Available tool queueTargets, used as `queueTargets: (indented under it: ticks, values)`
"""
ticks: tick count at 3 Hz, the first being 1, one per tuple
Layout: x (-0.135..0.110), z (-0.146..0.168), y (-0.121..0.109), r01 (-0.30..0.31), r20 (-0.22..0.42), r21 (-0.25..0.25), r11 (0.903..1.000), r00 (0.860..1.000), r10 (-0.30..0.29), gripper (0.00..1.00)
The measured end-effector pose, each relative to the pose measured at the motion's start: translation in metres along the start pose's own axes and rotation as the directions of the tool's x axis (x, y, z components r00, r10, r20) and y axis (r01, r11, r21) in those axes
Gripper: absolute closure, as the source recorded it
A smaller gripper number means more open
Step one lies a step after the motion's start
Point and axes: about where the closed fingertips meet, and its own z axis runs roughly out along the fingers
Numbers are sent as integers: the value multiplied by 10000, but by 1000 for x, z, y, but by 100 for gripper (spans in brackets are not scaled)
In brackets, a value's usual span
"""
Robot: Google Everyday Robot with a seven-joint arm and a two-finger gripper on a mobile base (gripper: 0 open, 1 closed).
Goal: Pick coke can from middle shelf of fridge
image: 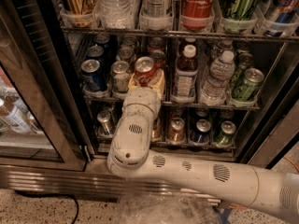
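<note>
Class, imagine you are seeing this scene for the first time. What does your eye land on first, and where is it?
A white robot arm sweeps up from the lower right into the fridge. Its gripper holds a small red coke can lifted off the middle shelf, among other cans and bottles. Above, a much taller red Coca-Cola container stands out on the upper rack.

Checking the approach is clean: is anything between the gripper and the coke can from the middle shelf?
Nothing visible does. The gripper is right at the coke can, which it holds lifted off the middle shelf; the silver can and the bottle stand beside it, not between.
</note>
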Motion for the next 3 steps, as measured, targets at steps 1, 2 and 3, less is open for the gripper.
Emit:
queueTargets:
  ticks: [1, 2, 3]
  values:
    - [-20, -27, 8, 131, 45, -891, 9959, 9999, -127, 100]
    - [-23, -65, 14, 91, -612, -1812, 9834, 9979, -206, 100]
    - [-30, -94, 17, 240, -865, -2713, 9622, 9950, -492, 100]
